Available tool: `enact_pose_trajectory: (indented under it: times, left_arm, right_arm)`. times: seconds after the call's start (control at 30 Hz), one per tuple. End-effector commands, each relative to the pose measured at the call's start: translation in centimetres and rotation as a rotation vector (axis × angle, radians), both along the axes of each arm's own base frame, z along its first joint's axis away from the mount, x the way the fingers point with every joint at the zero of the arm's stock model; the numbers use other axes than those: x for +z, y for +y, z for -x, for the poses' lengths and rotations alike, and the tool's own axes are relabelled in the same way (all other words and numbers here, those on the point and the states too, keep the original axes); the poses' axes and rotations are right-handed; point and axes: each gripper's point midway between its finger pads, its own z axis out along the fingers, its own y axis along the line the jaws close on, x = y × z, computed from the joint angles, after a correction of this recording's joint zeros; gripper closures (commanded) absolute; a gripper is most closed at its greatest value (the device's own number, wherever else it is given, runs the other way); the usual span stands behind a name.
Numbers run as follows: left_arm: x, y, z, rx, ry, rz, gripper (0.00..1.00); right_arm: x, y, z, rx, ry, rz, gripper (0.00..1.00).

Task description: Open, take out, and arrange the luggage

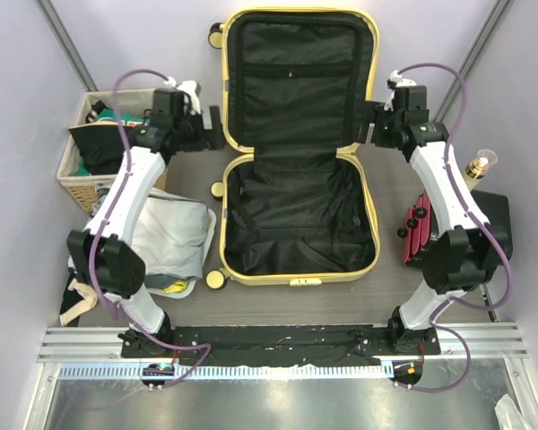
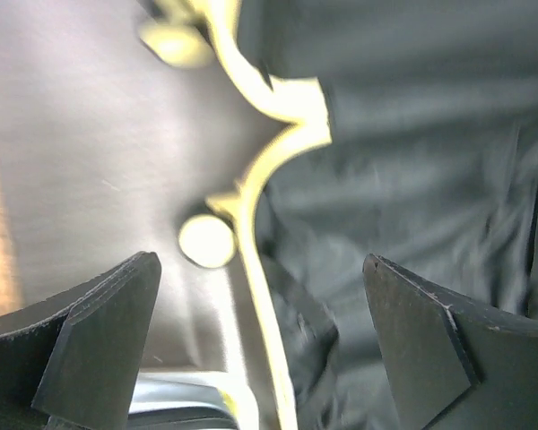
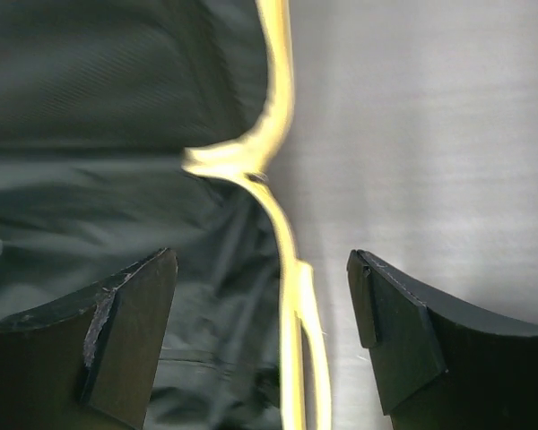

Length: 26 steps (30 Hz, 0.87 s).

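Note:
The pale-yellow luggage [image 1: 296, 215] lies open flat in the middle of the table, both black-lined halves facing up with nothing in them. My left gripper [image 1: 208, 127] is open and empty, hovering at the left end of the hinge. In the left wrist view, this gripper [image 2: 260, 269] straddles the yellow rim [image 2: 251, 235], next to a cream wheel [image 2: 206, 240]. My right gripper [image 1: 369, 125] is open and empty at the right end of the hinge. In the right wrist view, this gripper [image 3: 262, 269] straddles the yellow rim [image 3: 290, 260].
A wicker basket [image 1: 76, 184] with dark clothes stands at the far left. A grey-white bag [image 1: 170, 233] lies at the front left. A black hard case with a red edge [image 1: 430, 228] and a small bottle [image 1: 480, 166] are at the right.

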Motion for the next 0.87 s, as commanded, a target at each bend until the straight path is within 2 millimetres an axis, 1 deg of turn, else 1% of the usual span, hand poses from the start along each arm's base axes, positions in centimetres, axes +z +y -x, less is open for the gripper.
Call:
enact_pose_trajectory:
  times: [0.0, 0.03, 0.07, 0.1, 0.13, 0.17, 0.2, 0.23, 0.27, 0.3, 0.33, 0.37, 0.4, 0.43, 0.47, 0.5, 0.53, 0.57, 0.6, 0.7, 0.77, 0.83]
  left_arm:
    - [13.1, 3.1, 0.8, 0.146, -0.353, 0.061, 0.00]
    - [16.3, 3.5, 2.5, 0.148, -0.444, 0.090, 0.00]
    - [16.0, 3.8, 3.2, 0.155, -0.460, 0.095, 0.00]
    - [17.1, 4.5, 3.9, 0.197, -0.507, 0.113, 0.00]
    - [18.8, 4.8, 4.3, 0.215, -0.579, 0.142, 0.00]
    - [20.6, 5.5, 6.6, 0.224, -0.641, 0.166, 0.00]
    - [19.6, 5.8, 7.0, 0.241, -0.640, 0.166, 0.00]
    - [19.6, 6.2, 7.9, 0.251, -0.652, 0.171, 0.00]
    - [20.4, 6.8, 9.7, 0.263, -0.686, 0.178, 0.00]
    - [20.4, 7.2, 10.4, 0.273, -0.695, 0.176, 0.00]
    - [18.8, 7.6, 10.7, 0.292, -0.672, 0.158, 0.00]
    - [19.3, 8.2, 11.9, 0.308, -0.693, 0.161, 0.00]
    - [18.8, 8.6, 12.4, 0.320, -0.685, 0.151, 0.00]
    - [18.2, 9.3, 12.6, 0.354, -0.676, 0.136, 0.00]
    - [18.1, 9.6, 12.9, 0.368, -0.674, 0.130, 0.00]
    - [18.2, 10.0, 13.6, 0.378, -0.681, 0.128, 0.00]
    - [18.1, 10.2, 13.8, 0.383, -0.682, 0.119, 0.00]
    - [18.0, 10.4, 14.0, 0.385, -0.684, 0.107, 0.00]
    - [18.2, 10.5, 14.3, 0.386, -0.696, 0.103, 0.00]
    - [18.0, 10.7, 14.6, 0.389, -0.698, 0.096, 0.00]
    - [17.6, 10.8, 14.7, 0.389, -0.693, 0.085, 0.00]
    - [18.1, 10.9, 15.2, 0.387, -0.718, 0.090, 0.00]
  right_arm:
    - [12.6, 1.8, 2.3, 0.059, -0.316, -0.129, 0.15]
    - [13.4, 1.9, 2.9, 0.071, -0.347, -0.131, 0.15]
    - [16.8, 1.8, 4.6, 0.083, -0.453, -0.137, 0.15]
    - [17.8, 1.7, 5.4, 0.092, -0.492, -0.134, 0.15]
    - [17.5, 1.6, 6.2, 0.092, -0.506, -0.129, 0.15]
    - [20.2, 1.3, 8.0, 0.098, -0.610, -0.111, 0.15]
    - [20.9, 1.0, 8.9, 0.091, -0.651, -0.100, 0.15]
    - [19.1, 0.3, 9.2, 0.063, -0.640, -0.076, 0.14]
    - [21.4, -0.4, 11.1, 0.051, -0.748, -0.053, 0.14]
    - [21.3, -0.7, 11.7, 0.038, -0.774, -0.036, 0.11]
    - [18.8, -1.5, 11.6, 0.000, -0.748, -0.011, 0.10]
    - [19.6, -2.5, 12.2, -0.049, -0.808, 0.004, 0.09]
    - [20.2, -3.0, 13.5, -0.066, -0.849, 0.015, 0.06]
    - [18.7, -3.2, 13.7, -0.078, -0.839, 0.021, 0.06]
    - [18.9, -3.6, 14.1, -0.096, -0.862, 0.027, 0.05]
    - [19.2, -3.7, 15.0, -0.101, -0.885, 0.024, 0.04]
    - [18.2, -3.8, 15.0, -0.105, -0.869, 0.026, 0.04]
    - [18.9, -3.8, 15.3, -0.103, -0.905, 0.024, 0.03]
    - [18.9, -3.8, 15.4, -0.101, -0.908, 0.026, 0.03]
    - [18.9, -3.6, 15.7, -0.084, -0.901, 0.031, 0.03]
    - [19.2, -3.6, 15.9, -0.083, -0.906, 0.036, 0.02]
    - [19.2, -3.7, 16.0, -0.085, -0.907, 0.040, 0.02]
